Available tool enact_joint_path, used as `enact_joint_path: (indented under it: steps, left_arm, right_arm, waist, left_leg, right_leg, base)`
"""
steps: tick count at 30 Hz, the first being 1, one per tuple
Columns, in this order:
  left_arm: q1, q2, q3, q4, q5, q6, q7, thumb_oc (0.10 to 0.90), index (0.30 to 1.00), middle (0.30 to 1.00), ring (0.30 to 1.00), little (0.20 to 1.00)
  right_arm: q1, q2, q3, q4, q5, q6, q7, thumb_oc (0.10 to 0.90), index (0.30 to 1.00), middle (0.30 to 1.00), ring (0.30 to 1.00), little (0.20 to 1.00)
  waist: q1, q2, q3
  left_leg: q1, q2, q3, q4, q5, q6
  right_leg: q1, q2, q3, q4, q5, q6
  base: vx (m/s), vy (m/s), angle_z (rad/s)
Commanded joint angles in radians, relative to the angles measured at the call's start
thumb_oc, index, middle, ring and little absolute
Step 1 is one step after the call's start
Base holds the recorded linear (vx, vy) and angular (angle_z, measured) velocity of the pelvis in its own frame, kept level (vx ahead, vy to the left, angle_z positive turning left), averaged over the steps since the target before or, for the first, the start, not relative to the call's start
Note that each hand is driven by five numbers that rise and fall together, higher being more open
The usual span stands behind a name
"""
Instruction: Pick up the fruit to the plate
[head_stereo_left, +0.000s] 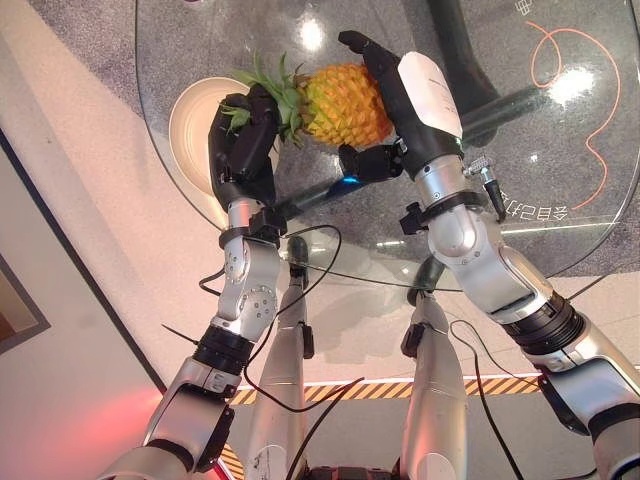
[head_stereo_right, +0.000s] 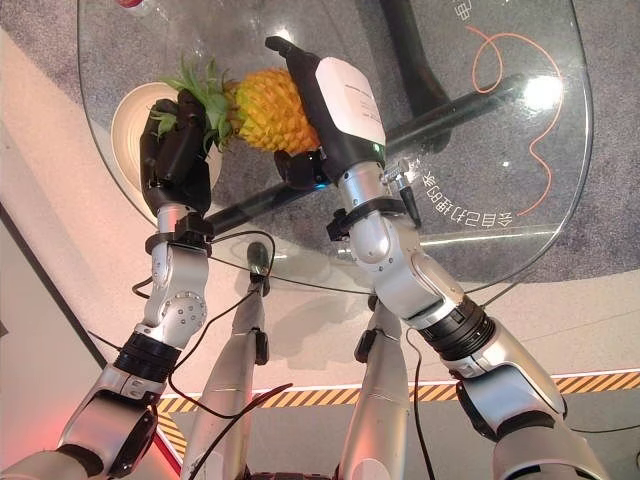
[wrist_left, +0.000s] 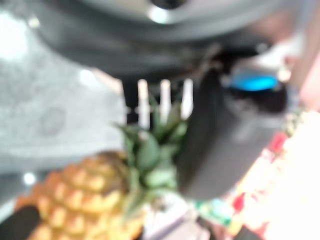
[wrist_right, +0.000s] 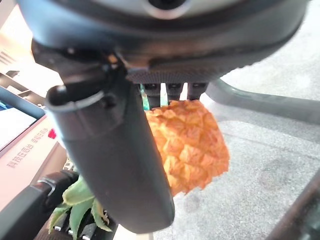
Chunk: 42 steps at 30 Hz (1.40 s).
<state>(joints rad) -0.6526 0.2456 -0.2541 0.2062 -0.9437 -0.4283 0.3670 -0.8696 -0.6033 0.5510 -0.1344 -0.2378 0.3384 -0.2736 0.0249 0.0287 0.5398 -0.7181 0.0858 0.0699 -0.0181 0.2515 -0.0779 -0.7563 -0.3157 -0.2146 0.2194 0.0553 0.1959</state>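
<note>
Pineapple (head_stereo_left: 345, 102) lies sideways, crown toward the plate (head_stereo_left: 190, 120), right hand (head_stereo_left: 405, 95) fingers open beside it, left hand (head_stereo_left: 243, 145) fingers curled on its leaves.

**Little print, none of it readable**

A row of pale characters (head_stereo_left: 535, 211) stands on the glass counter (head_stereo_left: 520, 150) near its front rim, beside the right arm, reversed as seen from here; I cannot make them out. A small white mark (head_stereo_left: 527, 8) sits at the far edge, also unreadable.
</note>
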Motion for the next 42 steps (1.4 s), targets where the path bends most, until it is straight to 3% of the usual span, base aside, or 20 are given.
enact_joint_path:
  steps: [1, 13, 42]
  left_arm:
    - [-0.075, 0.026, 0.035, -0.207, 0.069, -0.117, -0.045, 0.100, 0.300, 0.300, 0.300, 0.200]
    - [-0.072, 0.040, 0.041, -0.212, 0.085, -0.126, -0.034, 0.100, 0.300, 0.300, 0.300, 0.200]
    - [-0.066, 0.059, 0.078, -0.230, 0.099, -0.129, -0.033, 0.100, 0.300, 0.300, 0.300, 0.200]
  right_arm:
    - [-0.084, -0.044, -0.066, -0.182, -0.073, -0.101, -0.008, 0.800, 0.900, 0.900, 0.900, 0.900]
    - [-0.079, -0.075, -0.090, -0.196, -0.051, -0.152, -0.009, 0.800, 0.900, 0.900, 0.900, 0.900]
    - [-0.047, -0.094, -0.139, -0.205, -0.056, -0.187, -0.013, 0.800, 0.900, 0.900, 0.900, 0.900]
  waist:
    - [0.013, -0.010, -0.020]
    - [0.009, -0.019, -0.020]
    - [0.005, -0.020, -0.020]
  left_leg:
    - [0.048, 0.074, -0.010, 0.067, -0.084, -0.064]
    - [0.042, 0.078, -0.015, 0.073, -0.086, -0.066]
    - [0.038, 0.079, -0.017, 0.067, -0.081, -0.066]
  right_leg:
    - [0.042, -0.024, -0.017, -0.078, 0.128, 0.050]
    - [0.040, -0.019, -0.017, -0.075, 0.126, 0.051]
    - [0.033, -0.020, -0.016, -0.080, 0.133, 0.053]
  base:
    - [0.00, 0.000, 0.00]
    - [0.00, 0.000, 0.00]
    - [0.00, 0.000, 0.00]
